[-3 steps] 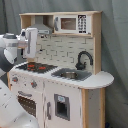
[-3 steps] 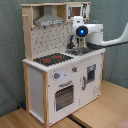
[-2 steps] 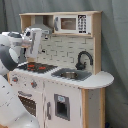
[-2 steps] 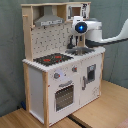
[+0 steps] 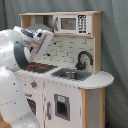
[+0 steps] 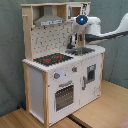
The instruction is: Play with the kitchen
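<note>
Since 1 second ago the arm has swung inward over the kitchen [image 6: 62, 65], its tool [image 6: 76, 39] now hanging above the level of the hob, away from the faucet [image 5: 83, 59]; whether the tool is clenched or released I cannot tell. Standing on a wooden floor [image 6: 107, 107], the kitchen looks light. Descending carelessly could clip the counter or hood [image 6: 49, 20] and shove it.
</note>
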Robot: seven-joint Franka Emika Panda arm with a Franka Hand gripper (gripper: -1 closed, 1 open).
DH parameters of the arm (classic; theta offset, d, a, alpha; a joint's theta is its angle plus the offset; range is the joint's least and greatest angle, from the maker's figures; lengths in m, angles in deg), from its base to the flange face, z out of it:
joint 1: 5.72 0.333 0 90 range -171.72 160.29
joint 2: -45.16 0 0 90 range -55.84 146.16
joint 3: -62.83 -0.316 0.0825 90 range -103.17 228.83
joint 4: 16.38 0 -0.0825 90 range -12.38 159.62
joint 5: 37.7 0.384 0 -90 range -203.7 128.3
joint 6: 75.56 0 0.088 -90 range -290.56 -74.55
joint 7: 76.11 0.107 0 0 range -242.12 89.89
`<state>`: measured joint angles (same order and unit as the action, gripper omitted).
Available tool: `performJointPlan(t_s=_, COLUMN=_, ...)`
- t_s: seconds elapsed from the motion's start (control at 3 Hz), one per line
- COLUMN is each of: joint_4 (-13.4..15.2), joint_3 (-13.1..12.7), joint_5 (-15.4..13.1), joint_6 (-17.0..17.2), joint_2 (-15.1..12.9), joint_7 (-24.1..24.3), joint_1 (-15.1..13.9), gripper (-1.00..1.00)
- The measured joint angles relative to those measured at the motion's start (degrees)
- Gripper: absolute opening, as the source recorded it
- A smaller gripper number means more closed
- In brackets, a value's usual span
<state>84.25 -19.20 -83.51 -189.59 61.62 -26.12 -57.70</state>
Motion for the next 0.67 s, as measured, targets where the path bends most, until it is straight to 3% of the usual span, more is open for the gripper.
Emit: performJointPlan(t_s=0.67, joint_4=-1.01, joint_3=1.70, joint_5=2.63, joint_6=3.09, joint_2=-11.12, joint_7=-2.04, joint_1=0.01, gripper=1.00)
